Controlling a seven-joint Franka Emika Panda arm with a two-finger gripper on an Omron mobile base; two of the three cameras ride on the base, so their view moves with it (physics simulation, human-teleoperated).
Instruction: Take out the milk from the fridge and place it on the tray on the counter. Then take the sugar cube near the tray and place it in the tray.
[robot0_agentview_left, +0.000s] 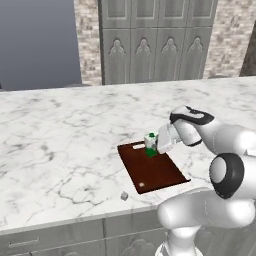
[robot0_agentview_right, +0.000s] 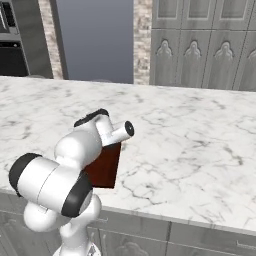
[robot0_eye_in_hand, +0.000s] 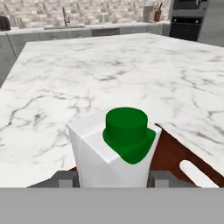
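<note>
Pincer (robot0_eye_in_hand: 112, 178) pinches the milk (robot0_eye_in_hand: 114, 148) from both sides, its two dark tips pressed against the white walls of the carton, and it holds the carton upright at the far short end of the tray (robot0_agentview_left: 159, 175), low over the board or already resting on it; I cannot tell which. The step in hand seems to be the setting down of the milk, so the first half of the task is almost done. The next move, as I judge it, calls for spreading the tips and lifting straight away so the light carton does not tip, then reaching to the sugar cube (robot0_agentview_left: 124, 196), which lies on the table (robot0_agentview_left: 60, 135) just beside the near corner of the tray. The carton is boxy and smooth, with a round green cap on a green patch. The tray is a flat, dark reddish-brown rectangle with a pale oval slot. The table is white marble with grey veins. The cube is tiny and pale.
</note>
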